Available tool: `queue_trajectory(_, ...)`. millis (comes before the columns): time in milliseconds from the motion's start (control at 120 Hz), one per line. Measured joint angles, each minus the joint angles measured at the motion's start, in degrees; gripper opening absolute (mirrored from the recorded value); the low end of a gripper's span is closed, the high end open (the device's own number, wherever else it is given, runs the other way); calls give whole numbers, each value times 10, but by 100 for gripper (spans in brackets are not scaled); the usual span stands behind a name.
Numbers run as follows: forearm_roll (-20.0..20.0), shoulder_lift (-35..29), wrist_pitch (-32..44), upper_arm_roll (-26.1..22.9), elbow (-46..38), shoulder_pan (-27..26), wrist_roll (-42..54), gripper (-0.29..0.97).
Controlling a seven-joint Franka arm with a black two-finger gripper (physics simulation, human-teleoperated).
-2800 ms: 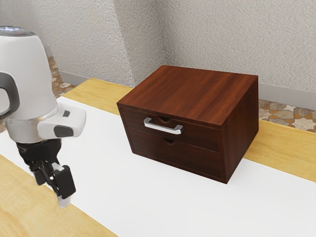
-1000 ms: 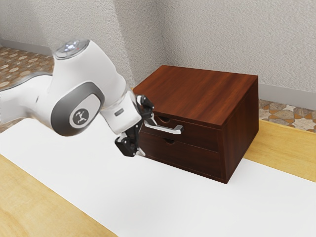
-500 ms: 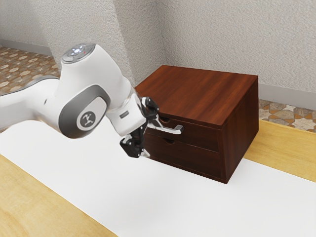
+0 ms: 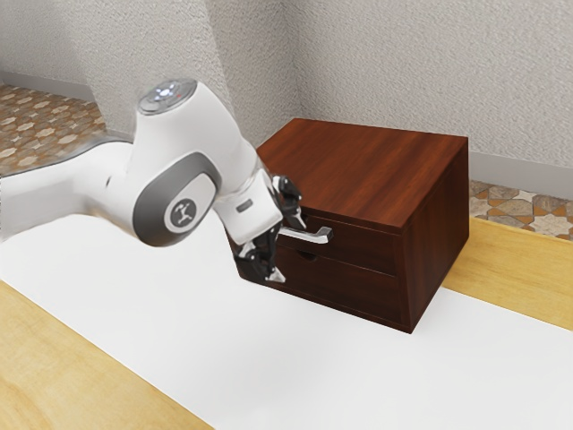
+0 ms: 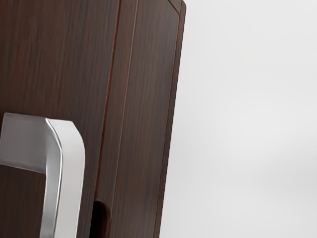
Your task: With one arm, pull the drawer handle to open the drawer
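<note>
Gripper (image 4: 278, 233) is hovering at the cabinet's (image 4: 367, 170) front, fingers spread, straddling one end of the handle (image 4: 310, 234), apparently not pinching it. Top drawer (image 4: 363, 240) is sitting flush in the cabinet. Reach looks about done; clamping and pulling not yet done.

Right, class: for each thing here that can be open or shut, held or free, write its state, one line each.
Upper drawer: shut, front flush with the cabinet.
Lower drawer: shut.
Handle: not gripped, its end lies between the jaws.
Jaws: open, one above the handle, one below it.
</note>
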Motion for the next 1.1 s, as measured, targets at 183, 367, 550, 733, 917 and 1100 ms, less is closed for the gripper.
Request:
queue_trajectory(183, -3, 5, 3, -1, 0, 1, -1, 68)
queue_trajectory(367, -5, 6, 4, 0, -3, 0, -2, 68)
queue_trajectory(550, -4, 0, 2, 4, -6, -3, -3, 66)
queue_trajectory(733, -4, -3, 0, 13, -8, 3, -4, 67)
queue_trajectory(917, -3, -9, 0, 17, -16, 1, -4, 68)
queue_trajectory(1100, -3, -16, 0, 17, -27, 1, -5, 68)
